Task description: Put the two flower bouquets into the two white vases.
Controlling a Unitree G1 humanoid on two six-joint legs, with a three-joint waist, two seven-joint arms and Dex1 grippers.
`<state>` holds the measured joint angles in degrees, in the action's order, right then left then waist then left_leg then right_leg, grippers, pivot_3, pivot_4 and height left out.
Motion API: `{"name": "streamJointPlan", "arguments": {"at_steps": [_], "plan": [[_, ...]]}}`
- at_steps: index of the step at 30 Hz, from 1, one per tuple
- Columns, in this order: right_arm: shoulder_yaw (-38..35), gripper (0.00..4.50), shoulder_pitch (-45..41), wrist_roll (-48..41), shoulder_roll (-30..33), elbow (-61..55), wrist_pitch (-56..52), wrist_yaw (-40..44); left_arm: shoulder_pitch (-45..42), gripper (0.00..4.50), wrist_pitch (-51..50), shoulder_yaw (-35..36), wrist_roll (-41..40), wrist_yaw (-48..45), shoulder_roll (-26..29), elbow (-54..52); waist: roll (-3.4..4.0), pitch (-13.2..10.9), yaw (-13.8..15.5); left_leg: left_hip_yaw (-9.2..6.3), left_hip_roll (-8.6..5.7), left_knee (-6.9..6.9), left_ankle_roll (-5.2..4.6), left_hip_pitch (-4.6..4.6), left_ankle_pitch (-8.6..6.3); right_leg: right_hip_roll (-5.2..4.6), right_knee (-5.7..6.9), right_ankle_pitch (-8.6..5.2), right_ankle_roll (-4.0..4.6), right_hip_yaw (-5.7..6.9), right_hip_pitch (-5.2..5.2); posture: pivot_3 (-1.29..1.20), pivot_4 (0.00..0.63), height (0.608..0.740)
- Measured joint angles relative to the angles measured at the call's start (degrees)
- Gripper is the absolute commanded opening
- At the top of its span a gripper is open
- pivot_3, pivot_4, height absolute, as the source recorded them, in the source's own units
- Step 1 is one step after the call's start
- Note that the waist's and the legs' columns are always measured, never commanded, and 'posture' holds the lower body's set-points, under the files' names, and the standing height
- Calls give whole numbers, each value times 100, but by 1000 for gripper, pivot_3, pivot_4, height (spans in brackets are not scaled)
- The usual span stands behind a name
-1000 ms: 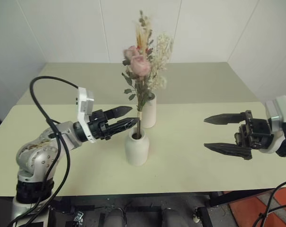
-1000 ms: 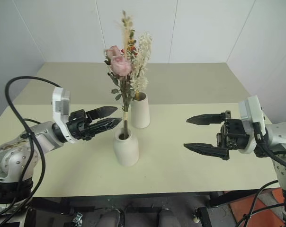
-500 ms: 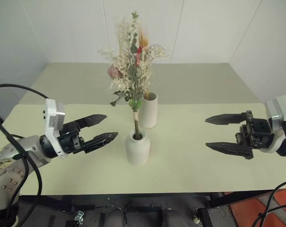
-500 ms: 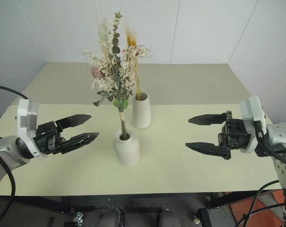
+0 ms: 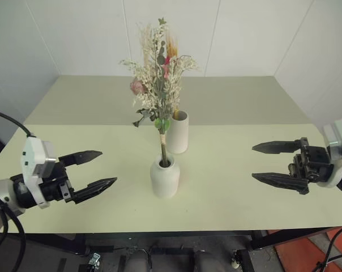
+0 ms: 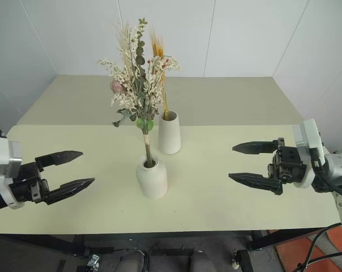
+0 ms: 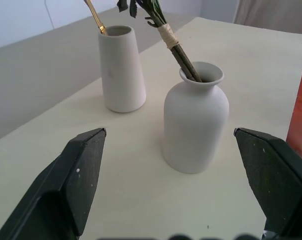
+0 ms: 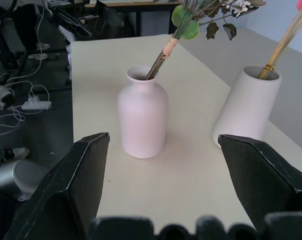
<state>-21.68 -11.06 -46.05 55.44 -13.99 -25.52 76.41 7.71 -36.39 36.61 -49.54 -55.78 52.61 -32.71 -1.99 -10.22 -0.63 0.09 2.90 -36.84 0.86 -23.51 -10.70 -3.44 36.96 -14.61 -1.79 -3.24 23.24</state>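
Note:
A short rounded white vase (image 5: 164, 178) stands mid-table and holds the bushy bouquet (image 5: 157, 73), whose bound dark stems (image 7: 177, 50) lean out of the narrow neck. Just behind it, the taller tapered vase (image 5: 178, 132) holds the slim bouquet with yellow stems (image 6: 163, 96). My left gripper (image 5: 107, 166) hovers open and empty, well left of the short vase. On the opposite side my right gripper (image 5: 253, 162) is also open and empty, a good gap away from both vases. Both wrist views look between wide-apart fingers (image 7: 83, 170) at the short vase (image 8: 142, 112) and the tall vase (image 8: 246, 102).
The beige table (image 5: 227, 102) runs back to white walls, with its front edge close below both grippers. Past the table's front left corner, cables and equipment (image 8: 26, 100) lie on the floor.
My left gripper has drawn back from the short vase's neck, to the left and toward the front edge, with its jaws wider apart. The bushy bouquet has turned in the vase. The right gripper has moved slightly to the right.

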Motion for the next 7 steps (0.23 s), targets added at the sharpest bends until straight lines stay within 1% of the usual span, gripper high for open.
{"name": "streamJointPlan", "arguments": {"at_steps": [7], "plan": [[-66,4164,116,11,2,0,0,-60,-32,4472,35,-16,7,-152,82,20,0,0,-19,4,2,2,1,1,-1,1,1,0,-1,-3,2,0,150,740]]}}
